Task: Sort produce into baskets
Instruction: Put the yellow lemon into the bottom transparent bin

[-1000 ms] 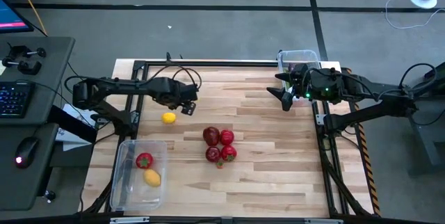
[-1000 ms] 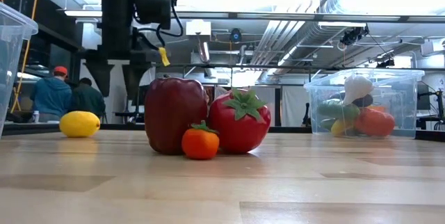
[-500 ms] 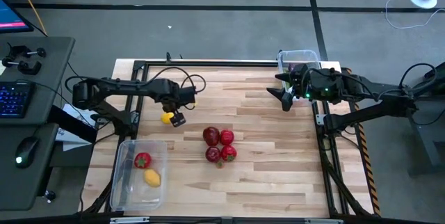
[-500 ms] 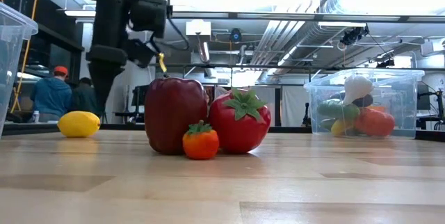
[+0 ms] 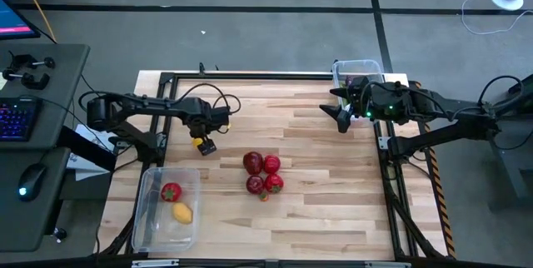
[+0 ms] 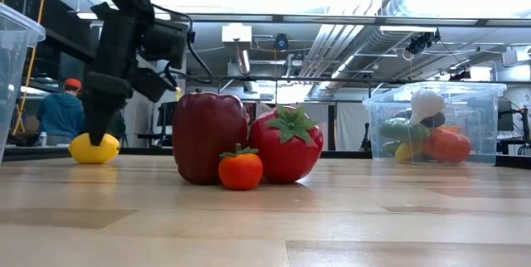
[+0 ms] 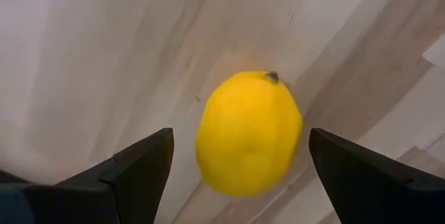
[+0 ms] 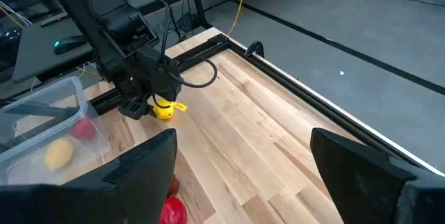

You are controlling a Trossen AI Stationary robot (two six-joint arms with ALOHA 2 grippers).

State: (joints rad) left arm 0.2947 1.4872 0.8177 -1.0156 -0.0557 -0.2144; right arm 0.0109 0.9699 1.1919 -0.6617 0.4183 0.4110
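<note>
Lemon (image 7: pixel 249 132) pickup, left side.
My left gripper (image 5: pixel 204 145) has dropped from hovering and is now straddling it, fingers wide, nothing gripped; closing next should secure it.

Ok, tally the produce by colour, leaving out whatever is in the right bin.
Red: 5. Four red pieces are clustered on the table and one red piece is in the left bin.
Yellow: 2. One lemon is under the left gripper and a mango is in the left bin.
Orange: 1. One small orange piece is beside the red cluster.
Total: 8
</note>
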